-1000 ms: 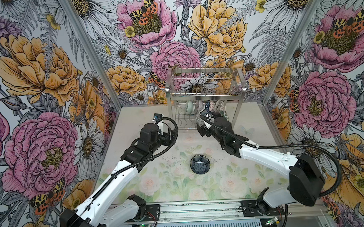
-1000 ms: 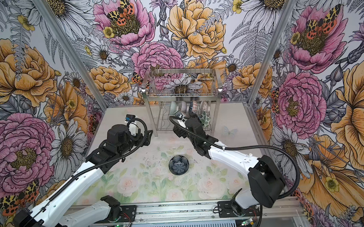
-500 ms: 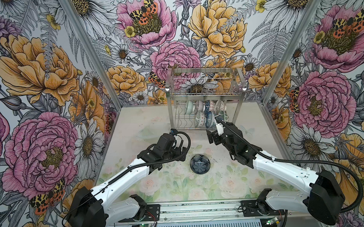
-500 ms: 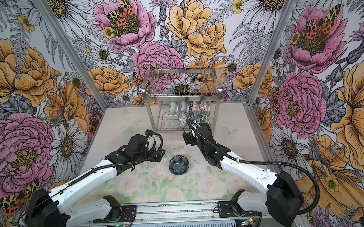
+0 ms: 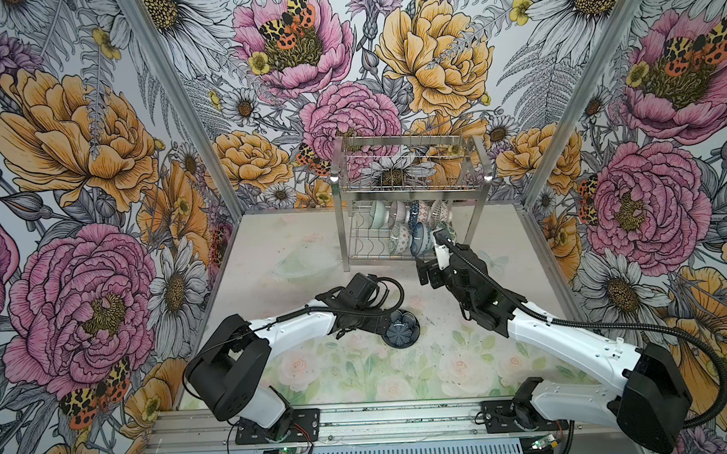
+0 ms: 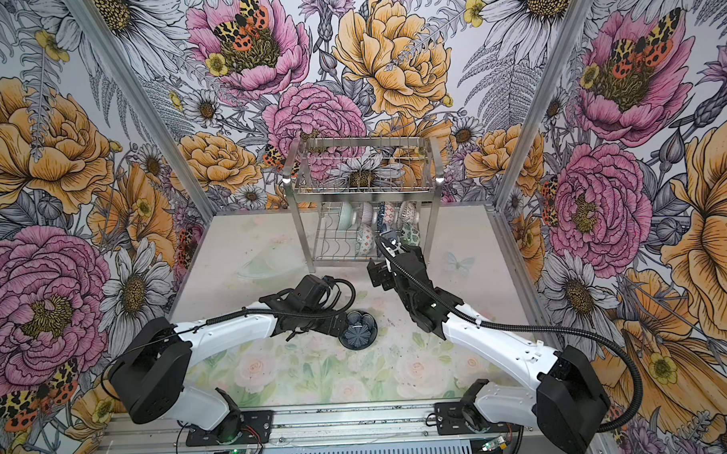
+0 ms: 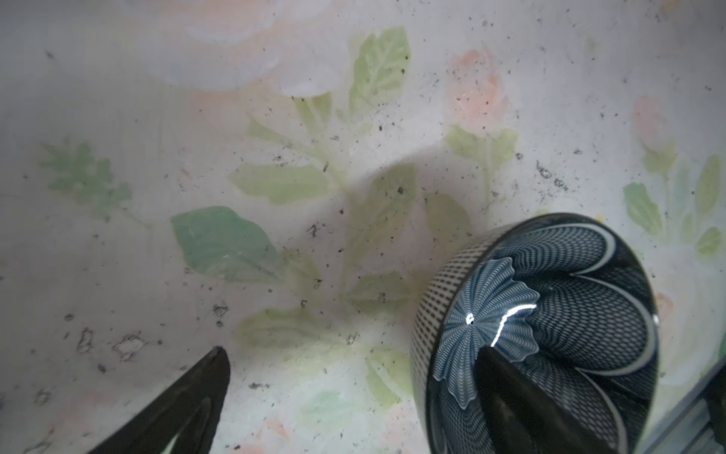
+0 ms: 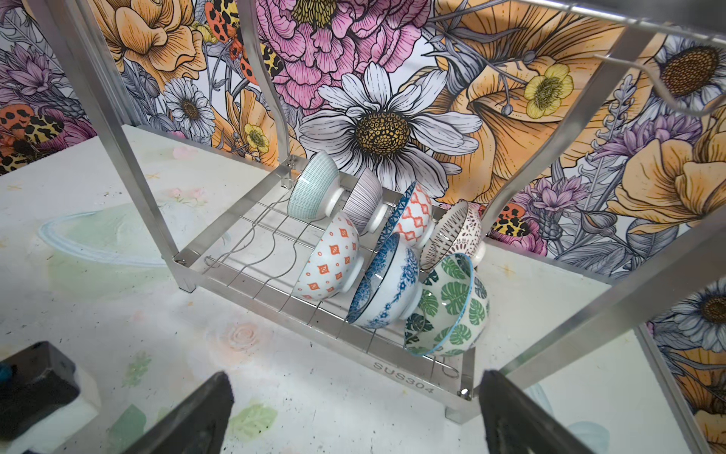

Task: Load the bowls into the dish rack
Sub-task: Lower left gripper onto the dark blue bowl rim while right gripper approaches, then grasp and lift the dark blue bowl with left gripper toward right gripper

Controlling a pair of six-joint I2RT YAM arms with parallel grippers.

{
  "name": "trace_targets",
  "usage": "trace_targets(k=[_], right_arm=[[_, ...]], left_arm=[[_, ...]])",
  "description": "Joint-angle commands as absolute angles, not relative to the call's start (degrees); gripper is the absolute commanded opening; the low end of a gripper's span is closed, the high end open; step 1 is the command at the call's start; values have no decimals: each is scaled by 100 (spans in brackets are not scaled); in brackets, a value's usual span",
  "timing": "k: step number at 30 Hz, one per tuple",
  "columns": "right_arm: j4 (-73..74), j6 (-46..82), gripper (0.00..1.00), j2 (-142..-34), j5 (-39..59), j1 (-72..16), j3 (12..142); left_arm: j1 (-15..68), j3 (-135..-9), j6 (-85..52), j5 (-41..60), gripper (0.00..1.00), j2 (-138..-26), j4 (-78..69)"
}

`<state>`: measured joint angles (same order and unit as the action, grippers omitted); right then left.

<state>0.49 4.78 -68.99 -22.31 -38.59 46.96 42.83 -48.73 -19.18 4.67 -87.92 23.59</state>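
A dark petal bowl (image 5: 402, 330) (image 6: 359, 331) (image 7: 558, 306) sits upright on the table, in front of the dish rack (image 5: 410, 189) (image 6: 360, 191) (image 8: 404, 376). My left gripper (image 5: 385, 321) (image 7: 353, 353) is open and low at the bowl's left rim. One fingertip (image 7: 491, 361) is over the bowl's inside, the other (image 7: 218, 361) outside over the mat. Several bowls (image 8: 389, 287) (image 5: 411, 226) stand on edge in the rack's lower tier, a green leaf bowl (image 8: 451, 302) nearest. My right gripper (image 5: 428, 271) (image 8: 355, 379) hangs open and empty just in front of the rack.
The rack's top basket (image 5: 409, 160) holds nothing that I can see. Its front right leg (image 8: 581, 310) stands close to my right fingers. Floral walls and metal corner posts (image 5: 557, 105) enclose the table. A metal rail (image 5: 360, 419) runs along the front edge.
My left arm swung from beside the rack down to the dark petal bowl. My right gripper drew back from the rack's lower tier. Both stayed open.
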Motion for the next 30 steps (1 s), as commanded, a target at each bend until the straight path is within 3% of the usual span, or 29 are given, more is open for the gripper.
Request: trace_targets(k=[1, 3, 8, 16, 26, 30], right_arm=[[149, 578, 100, -6883, -2325, -3816, 4610], [149, 578, 100, -6907, -2338, -3808, 4590], [193, 576, 99, -6933, -2337, -3756, 4544], [227, 590, 99, -6987, -2316, -3676, 4501], [229, 630, 99, -7019, -2274, -3642, 4509], [167, 635, 99, -6963, -2250, -3634, 4544]], left_arm=[[4336, -5187, -1907, 552, 96, -8981, 2169], [4348, -5261, -1900, 575, 93, -9112, 2168], [4359, -5438, -1884, 694, 70, -9417, 2221], [4411, -5537, -1872, 837, 48, -9588, 2229], [4402, -5555, -1812, 762, 0, -9498, 2383], [4360, -5564, -1735, 594, 0, -9229, 2524]])
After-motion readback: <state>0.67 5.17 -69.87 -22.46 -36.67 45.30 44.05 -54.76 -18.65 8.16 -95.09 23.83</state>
